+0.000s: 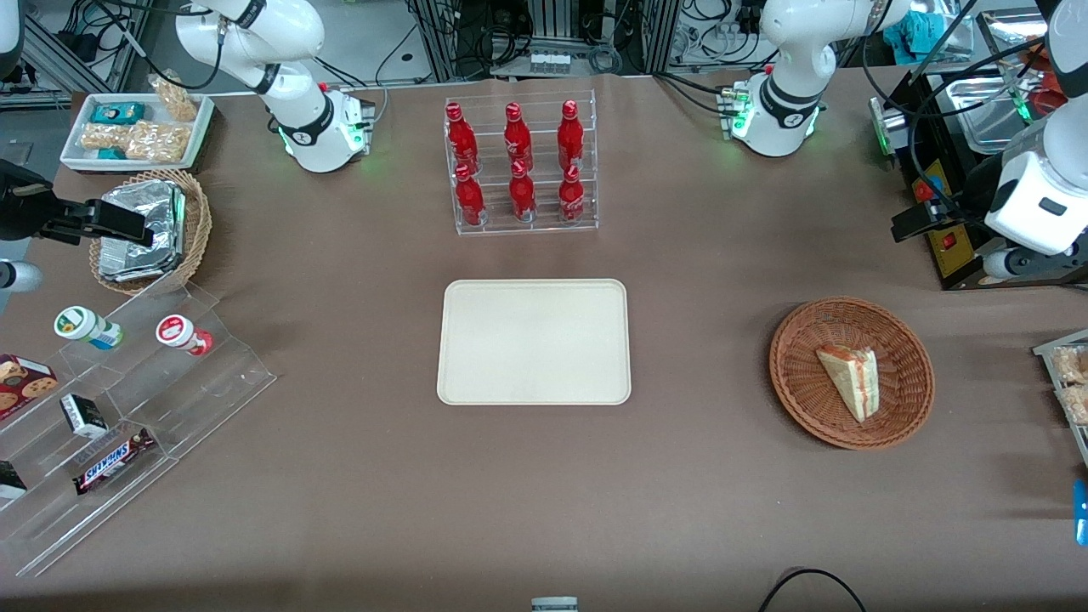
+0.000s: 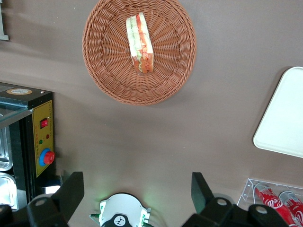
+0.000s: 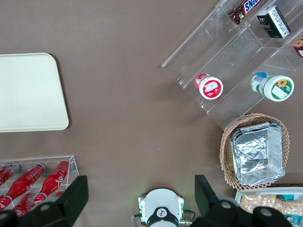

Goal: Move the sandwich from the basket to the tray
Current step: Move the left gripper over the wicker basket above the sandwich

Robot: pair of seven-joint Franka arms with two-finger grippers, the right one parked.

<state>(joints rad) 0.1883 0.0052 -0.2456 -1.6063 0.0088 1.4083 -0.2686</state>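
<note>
The sandwich (image 1: 850,380) lies on its side in the reddish-brown basket (image 1: 799,399), toward the working arm's end of the table, filling edge exposed and free for a grasp. The cream tray (image 1: 534,340) sits bare at mid-table, well apart, with only open tablecloth between them. The left gripper (image 2: 137,191) hangs high above the table beside the basket, fingers spread wide, holding nothing. A rack of red bottles (image 1: 518,166) stands farther from the front camera than the tray, clear of the route.
</note>
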